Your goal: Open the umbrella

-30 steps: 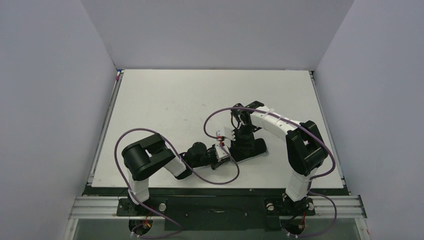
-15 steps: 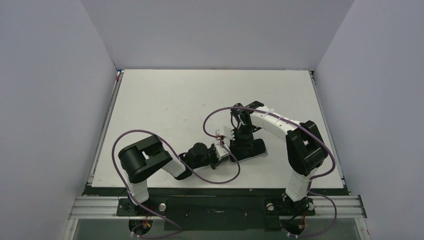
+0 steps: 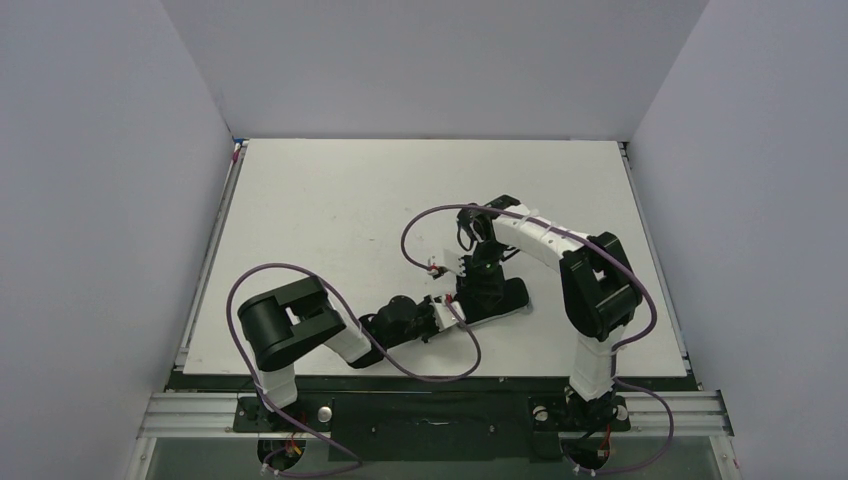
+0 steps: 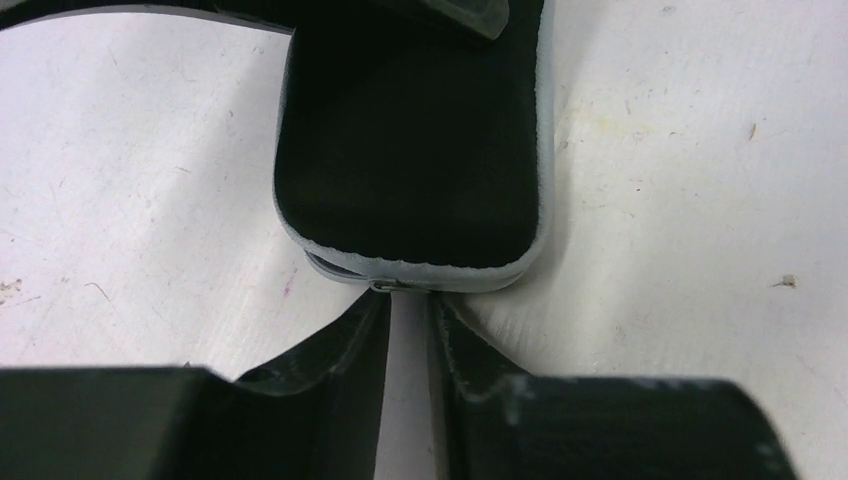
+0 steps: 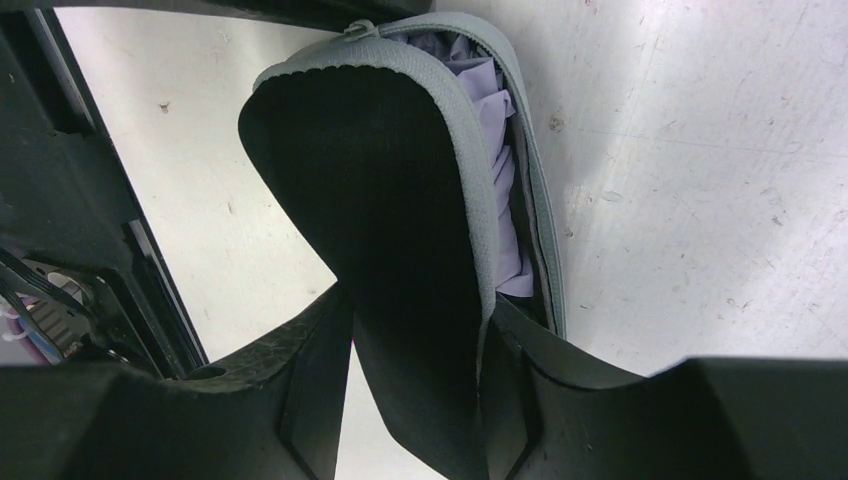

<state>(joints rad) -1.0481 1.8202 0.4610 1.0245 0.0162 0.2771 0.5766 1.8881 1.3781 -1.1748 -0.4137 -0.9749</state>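
Observation:
The umbrella (image 5: pixel 497 165) shows only as folded lavender fabric inside a black case with a grey zip edge (image 3: pixel 497 297). Its shaft and handle are hidden. My right gripper (image 5: pixel 415 310) is shut on the case's black lid flap (image 5: pixel 370 170) and holds it up, so the case gapes along one side; in the top view the gripper (image 3: pixel 478 276) is over the case. My left gripper (image 4: pixel 408 300) lies low on the table with a narrow gap between its fingers and nothing in it. Its tips are at the case's end (image 4: pixel 410 150), by the small metal zip pull (image 4: pixel 385 285).
The white table (image 3: pixel 350 200) is boxed in by pale walls at the left, back and right. Purple cables (image 3: pixel 425 235) loop over both arms near the case. The left arm (image 3: pixel 300 320) lies low along the near edge.
The left arm has hardly moved, keeping its gripper at the case's end. The right gripper and the case have stayed almost where they were.

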